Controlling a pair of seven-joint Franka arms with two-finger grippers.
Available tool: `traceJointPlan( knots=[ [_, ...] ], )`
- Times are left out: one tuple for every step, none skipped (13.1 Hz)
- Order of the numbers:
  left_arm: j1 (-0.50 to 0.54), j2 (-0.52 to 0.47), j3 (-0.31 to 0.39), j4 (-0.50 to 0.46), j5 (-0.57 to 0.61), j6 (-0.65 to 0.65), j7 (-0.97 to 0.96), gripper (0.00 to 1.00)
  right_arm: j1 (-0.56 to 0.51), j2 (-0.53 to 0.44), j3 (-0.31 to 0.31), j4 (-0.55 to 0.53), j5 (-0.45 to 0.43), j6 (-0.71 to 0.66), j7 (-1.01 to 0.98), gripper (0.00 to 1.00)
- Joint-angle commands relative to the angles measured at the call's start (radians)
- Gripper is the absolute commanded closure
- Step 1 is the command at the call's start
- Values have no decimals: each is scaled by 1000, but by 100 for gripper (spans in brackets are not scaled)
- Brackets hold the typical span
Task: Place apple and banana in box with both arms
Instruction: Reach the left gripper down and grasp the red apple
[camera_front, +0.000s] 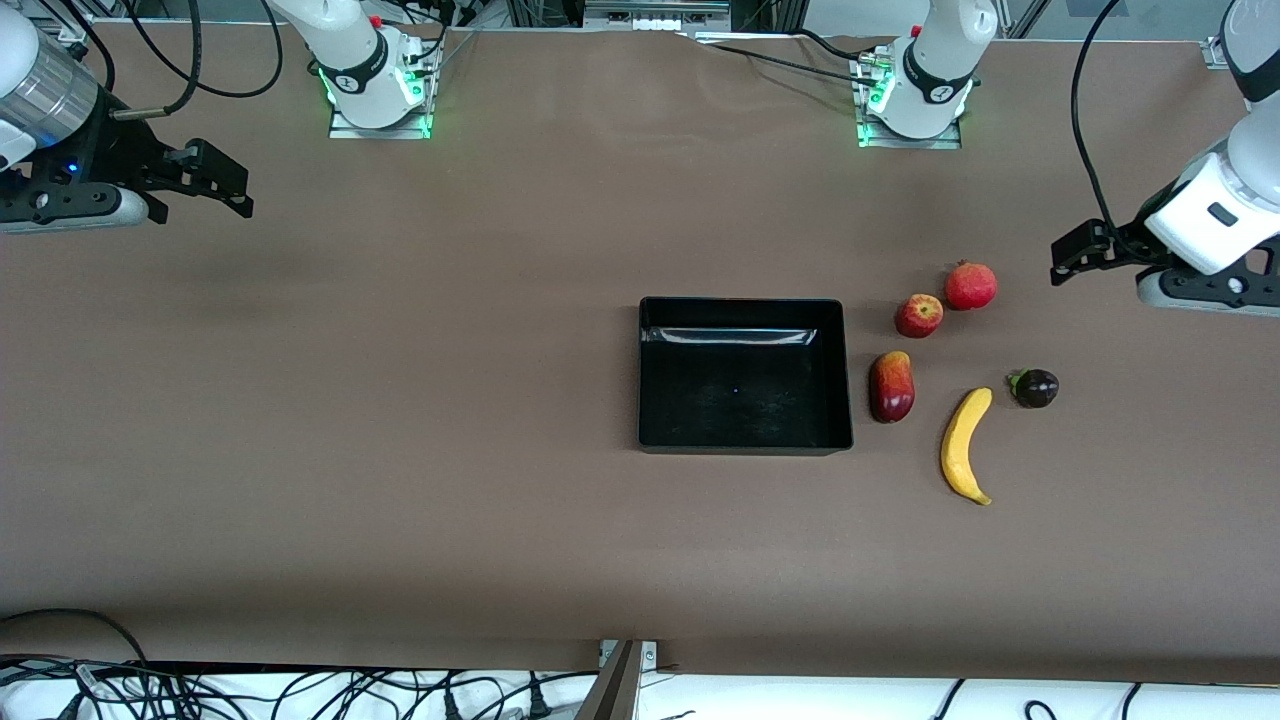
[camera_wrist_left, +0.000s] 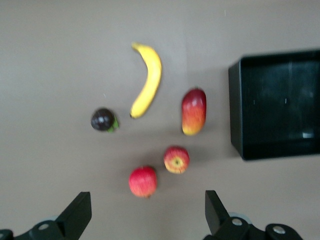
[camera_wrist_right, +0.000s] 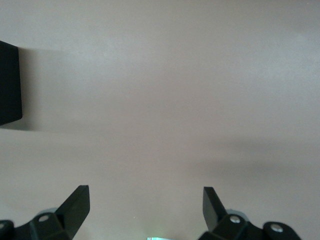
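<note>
The apple (camera_front: 918, 315) lies on the table beside the box (camera_front: 745, 304), toward the left arm's end. The banana (camera_front: 965, 444) lies nearer to the front camera than the apple. The box is a shallow black tray with nothing in it. My left gripper (camera_front: 1070, 255) is open and empty, up over the table at the left arm's end, apart from the fruits. Its wrist view shows the apple (camera_wrist_left: 176, 159), the banana (camera_wrist_left: 148, 80) and the box (camera_wrist_left: 236, 110) ahead of the gripper (camera_wrist_left: 147, 215). My right gripper (camera_front: 225, 185) is open and empty over bare table at the right arm's end (camera_wrist_right: 146, 212); only a corner of the box (camera_wrist_right: 9, 82) shows there.
A plain red crowned fruit (camera_front: 970, 286) lies beside the apple, farther from the front camera. A red-yellow mango (camera_front: 891, 386) lies between box and banana. A small dark purple fruit (camera_front: 1035, 388) lies beside the banana toward the left arm's end.
</note>
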Motion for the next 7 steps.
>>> traceJointPlan(
  knots=[
    [-20,87,-26,10,21,-62,-11,0,-19,-15,23,-13,-37,7,-14,0],
    [-22,125,-40,-7,21,-59,0,0,-19,-6,23,-8,-40,9,-9,0],
    [-23,162,-48,-43,21,-38,0,0,-21,3,21,1,-40,9,-5,0],
    [-22,173,-54,-117,21,36,0,0,-21,16,20,7,-40,10,-2,0],
    [-22,158,-59,-225,21,156,0,0,-22,23,18,12,-38,12,0,0],
    [-19,132,-59,-342,23,280,0,0,-21,28,18,13,-43,18,-2,0],
    [-20,124,-60,-437,26,397,1,0,-19,30,18,21,-46,24,-2,0]
  ],
)
